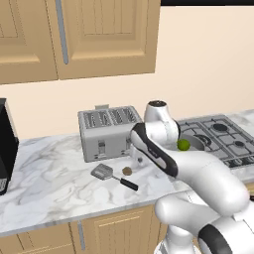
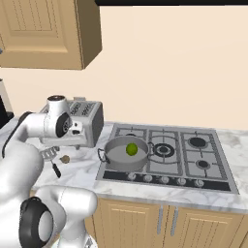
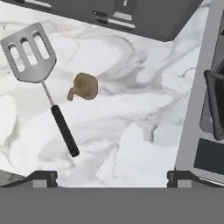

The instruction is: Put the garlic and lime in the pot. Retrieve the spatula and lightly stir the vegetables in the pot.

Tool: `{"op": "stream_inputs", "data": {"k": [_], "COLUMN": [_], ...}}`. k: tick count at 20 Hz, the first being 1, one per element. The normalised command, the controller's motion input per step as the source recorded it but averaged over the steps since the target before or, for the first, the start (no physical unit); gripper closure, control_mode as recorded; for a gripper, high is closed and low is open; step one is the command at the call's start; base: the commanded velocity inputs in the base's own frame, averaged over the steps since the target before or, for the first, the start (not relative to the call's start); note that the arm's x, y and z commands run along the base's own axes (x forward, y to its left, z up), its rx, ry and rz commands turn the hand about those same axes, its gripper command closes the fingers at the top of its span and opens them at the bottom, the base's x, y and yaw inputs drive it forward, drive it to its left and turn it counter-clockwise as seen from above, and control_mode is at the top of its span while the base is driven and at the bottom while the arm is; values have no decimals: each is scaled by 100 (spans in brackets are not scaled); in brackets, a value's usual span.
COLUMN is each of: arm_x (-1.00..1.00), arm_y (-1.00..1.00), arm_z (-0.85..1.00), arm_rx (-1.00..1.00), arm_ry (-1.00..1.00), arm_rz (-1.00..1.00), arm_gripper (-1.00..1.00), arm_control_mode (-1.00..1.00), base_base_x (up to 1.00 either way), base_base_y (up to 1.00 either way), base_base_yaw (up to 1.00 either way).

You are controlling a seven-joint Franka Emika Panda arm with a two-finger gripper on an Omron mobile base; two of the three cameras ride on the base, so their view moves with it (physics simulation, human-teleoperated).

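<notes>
Garlic lies on the marble worktop, out in front of the toaster and just right of the spatula; close to it, whether touching I cannot tell from here. Spatula's slotted head points toward the toaster, black handle toward the worktop's front edge. Lime sits in the pot on the hob, at the worktop's right end. My arm covers most of the pot.

Right base view: pot stands on the hob's front-left burner, lime inside, near the middle. Garlic is on the worktop left of the hob, well apart from the pot, beside the spatula. Toaster stands behind them.

Hand view: looking straight down on the marble. Garlic lies just beside the spatula's thin neck, a sliver of marble between them. My gripper hangs above the worktop, fingers spread wide, holding nothing. Toaster base runs along the top; the hob's edge along the right.
</notes>
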Motion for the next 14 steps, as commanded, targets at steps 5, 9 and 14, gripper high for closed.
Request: {"op": "stream_inputs", "data": {"k": [5, 9, 14], "arm_x": [2, 9, 51], "arm_y": [60, 2, 14], "arm_z": [-6, -24, -42], "arm_rx": [0, 0, 0], "arm_ry": [1, 0, 0], "arm_rz": [9, -3, -13], "arm_gripper": [-100, -100, -100], "arm_control_mode": [-100, -100, -100], "base_base_x": [0, 0, 0], "base_base_y": [0, 0, 0], "base_base_yaw": [0, 0, 0]}}
